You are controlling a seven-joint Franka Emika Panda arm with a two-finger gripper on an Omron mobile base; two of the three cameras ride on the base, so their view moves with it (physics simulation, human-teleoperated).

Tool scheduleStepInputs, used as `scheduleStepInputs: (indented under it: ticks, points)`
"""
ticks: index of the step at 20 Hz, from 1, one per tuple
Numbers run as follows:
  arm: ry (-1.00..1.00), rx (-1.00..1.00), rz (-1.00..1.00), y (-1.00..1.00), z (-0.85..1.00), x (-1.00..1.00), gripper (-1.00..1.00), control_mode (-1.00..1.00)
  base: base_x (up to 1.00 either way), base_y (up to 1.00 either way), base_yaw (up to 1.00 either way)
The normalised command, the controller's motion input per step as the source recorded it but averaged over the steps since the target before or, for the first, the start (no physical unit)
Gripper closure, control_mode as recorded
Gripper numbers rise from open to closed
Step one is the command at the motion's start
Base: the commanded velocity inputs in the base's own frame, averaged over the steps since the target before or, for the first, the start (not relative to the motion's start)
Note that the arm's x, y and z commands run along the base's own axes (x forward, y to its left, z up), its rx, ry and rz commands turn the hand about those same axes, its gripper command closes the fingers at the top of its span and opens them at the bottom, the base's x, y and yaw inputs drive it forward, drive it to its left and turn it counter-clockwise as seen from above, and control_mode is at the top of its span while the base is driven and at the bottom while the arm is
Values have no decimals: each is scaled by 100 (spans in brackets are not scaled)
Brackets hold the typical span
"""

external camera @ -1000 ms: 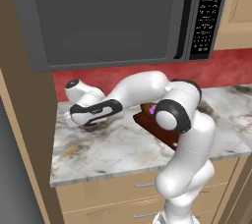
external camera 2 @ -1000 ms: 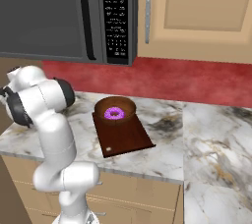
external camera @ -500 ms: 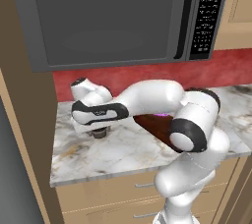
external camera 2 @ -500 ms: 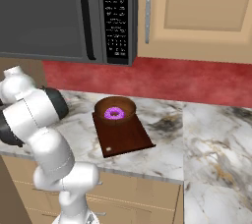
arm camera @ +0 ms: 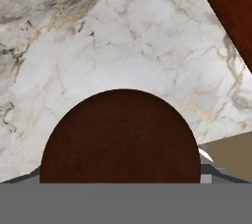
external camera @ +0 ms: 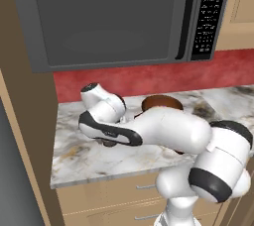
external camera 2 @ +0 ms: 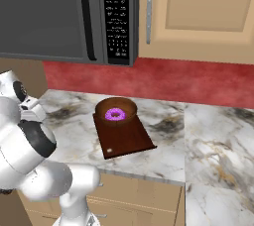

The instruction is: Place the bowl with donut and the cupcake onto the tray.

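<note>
The brown bowl (external camera 2: 102,112) holding the purple-iced donut (external camera 2: 115,115) sits on the far end of the dark reddish tray (external camera 2: 128,140). Left of the tray, the dark cupcake (external camera: 108,143) is held above the marble counter. My gripper (external camera: 108,141) is carrying it. In the hand view the cupcake's rounded top (arm camera: 120,134) bulks large at the bottom, and my gripper (arm camera: 120,173) is closed on it with a grey tip against each side of it. A corner of the tray (arm camera: 231,7) shows at the upper right. The bowl's rim (external camera: 161,102) peeks over my arm.
A microwave (external camera: 114,17) hangs above the counter, with a red backsplash (external camera 2: 198,79) behind. A tall wooden panel (external camera: 30,136) bounds the counter on the left. The counter's front edge (external camera: 109,173) runs close to the cupcake. Marble counter (external camera 2: 218,136) stretches right of the tray.
My hand has carried the cupcake to the right and toward the counter's front edge, and the arm has swung with it. Bowl, donut and tray have not moved.
</note>
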Motion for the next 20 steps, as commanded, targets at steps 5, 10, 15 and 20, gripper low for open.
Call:
scheduleStepInputs:
  ticks: [5, 10, 15, 20]
  points:
    - [-2, 0, 4, -53, 14, -62, 100, -100, 0, 0, 0]
    - [-2, 0, 12, -70, 0, -31, 100, -100, 0, 0, 0]
    - [-1, 0, 19, -73, 8, -5, 100, -100, 0, 0, 0]
    - [0, 2, 19, -65, 5, 9, 100, -100, 0, 0, 0]
